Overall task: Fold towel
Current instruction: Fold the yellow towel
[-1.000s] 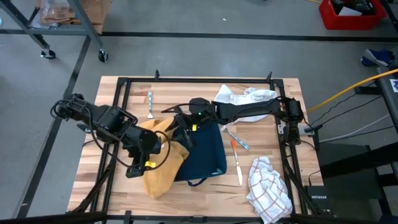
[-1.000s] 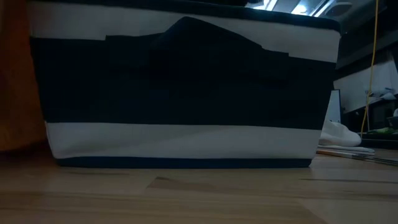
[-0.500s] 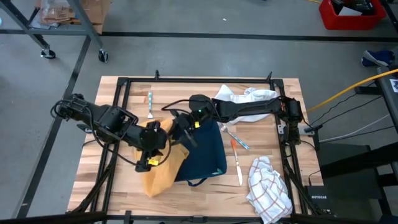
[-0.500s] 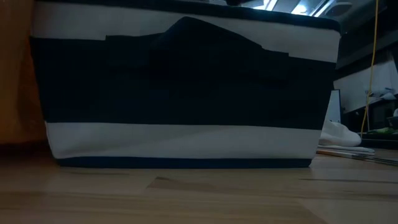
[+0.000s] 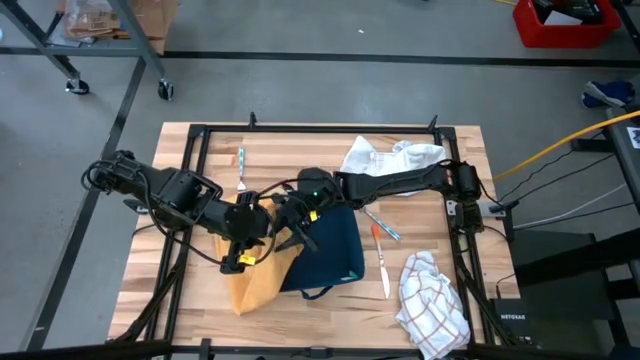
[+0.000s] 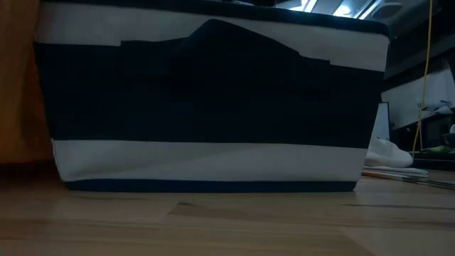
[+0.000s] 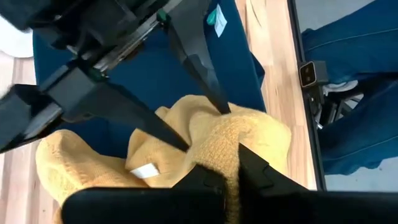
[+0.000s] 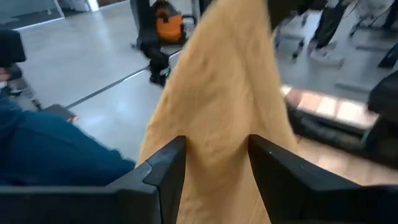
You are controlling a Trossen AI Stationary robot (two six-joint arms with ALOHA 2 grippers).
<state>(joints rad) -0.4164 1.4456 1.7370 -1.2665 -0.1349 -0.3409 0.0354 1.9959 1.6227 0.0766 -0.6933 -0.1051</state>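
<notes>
Left pincer (image 5: 262,222) pinches the yellow towel (image 5: 258,275). Right pincer (image 5: 288,224), just beside it, stands spread around the same cloth's fold.

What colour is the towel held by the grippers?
Mustard yellow; the towel shows best in the left wrist view.

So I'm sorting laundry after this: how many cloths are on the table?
3. A yellow towel at the front left, between both arms; a white cloth at the back right; a checked cloth at the front right. More may be hidden inside the navy bag.
</notes>
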